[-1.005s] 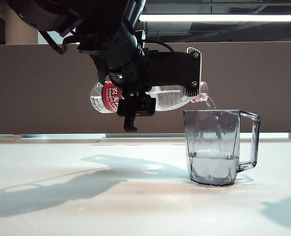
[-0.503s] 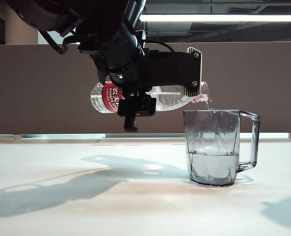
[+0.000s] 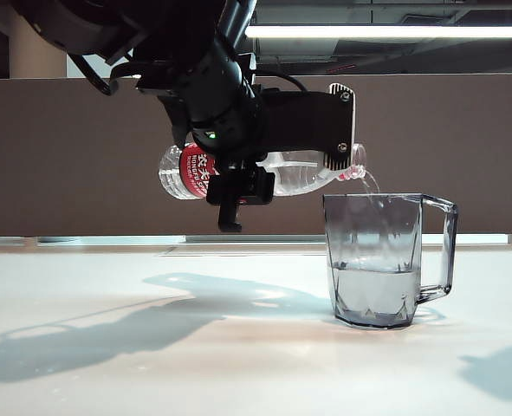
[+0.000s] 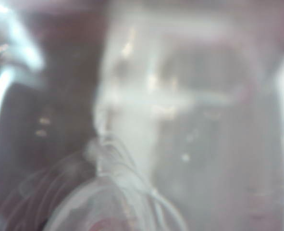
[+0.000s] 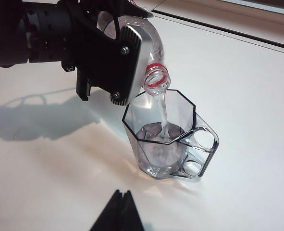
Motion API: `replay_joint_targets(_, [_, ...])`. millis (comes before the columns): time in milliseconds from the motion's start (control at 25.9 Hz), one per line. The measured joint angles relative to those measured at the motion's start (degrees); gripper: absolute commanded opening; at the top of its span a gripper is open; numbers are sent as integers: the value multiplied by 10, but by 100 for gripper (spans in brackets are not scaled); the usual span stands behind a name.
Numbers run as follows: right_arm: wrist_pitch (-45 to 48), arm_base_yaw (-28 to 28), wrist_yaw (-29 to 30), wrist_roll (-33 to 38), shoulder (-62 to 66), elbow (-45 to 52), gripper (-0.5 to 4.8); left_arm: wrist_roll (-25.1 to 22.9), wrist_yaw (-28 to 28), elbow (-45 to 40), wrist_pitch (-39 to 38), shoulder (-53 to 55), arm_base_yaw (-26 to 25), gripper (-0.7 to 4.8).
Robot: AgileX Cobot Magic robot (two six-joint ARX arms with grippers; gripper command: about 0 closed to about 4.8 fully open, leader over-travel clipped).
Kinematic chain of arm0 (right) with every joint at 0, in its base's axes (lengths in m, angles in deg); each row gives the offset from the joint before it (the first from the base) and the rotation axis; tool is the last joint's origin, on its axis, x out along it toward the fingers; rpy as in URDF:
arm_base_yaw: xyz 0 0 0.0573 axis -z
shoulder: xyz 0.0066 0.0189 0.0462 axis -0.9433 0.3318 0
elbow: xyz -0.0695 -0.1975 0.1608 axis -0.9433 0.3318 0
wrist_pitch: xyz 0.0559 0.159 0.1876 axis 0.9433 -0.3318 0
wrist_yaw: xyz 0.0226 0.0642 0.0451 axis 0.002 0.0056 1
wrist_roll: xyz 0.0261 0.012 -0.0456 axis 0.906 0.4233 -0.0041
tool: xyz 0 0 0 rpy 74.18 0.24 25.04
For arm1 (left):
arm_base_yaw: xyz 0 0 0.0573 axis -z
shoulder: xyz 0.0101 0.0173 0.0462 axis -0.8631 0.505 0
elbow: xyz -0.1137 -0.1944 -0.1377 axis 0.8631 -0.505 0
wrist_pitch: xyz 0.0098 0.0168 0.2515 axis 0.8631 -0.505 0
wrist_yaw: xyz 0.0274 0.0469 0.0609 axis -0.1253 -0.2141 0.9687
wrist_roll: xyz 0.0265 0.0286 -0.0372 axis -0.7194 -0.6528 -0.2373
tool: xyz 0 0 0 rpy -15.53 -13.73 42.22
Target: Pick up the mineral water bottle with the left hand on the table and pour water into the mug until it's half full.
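Glossy white table [image 3: 108,364] stretched before a brown partition, with a strip light glowing overhead. My left gripper [image 3: 277,165] hung above the table, left of centre in the exterior view, clamped around the body of the mineral water bottle [image 3: 303,173]. I held that bottle almost level, its red-and-white label toward the left and its open mouth with the red neck ring tipped slightly down toward the right. A small green light showed on my left wrist housing. From the right wrist view, my left gripper [image 5: 127,62] and the bottle neck [image 5: 157,79] sat just over the far-left rim of the mug [image 5: 168,139].

A thin stream of water [image 5: 164,113] fell from the mouth into the mug. The mug [image 3: 385,260], clear grey and faceted, stood upright on the table to the right of centre, its angular handle pointing right. Water [image 3: 375,295] filled roughly its lower part, close to halfway up.

My left wrist view was blurred; only the pale, curved plastic of the bottle [image 4: 108,202] could be made out close to the lens.

My right gripper [image 5: 117,214] appeared only as dark fingertips lying close together at the near edge of its own view, holding nothing, well apart from the mug.
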Motion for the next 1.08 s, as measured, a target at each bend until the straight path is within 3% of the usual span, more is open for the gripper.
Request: replay_joint_targets(1083, [0, 0, 2, 0, 0, 0, -2, -2, 0, 0, 13, 0, 0, 233])
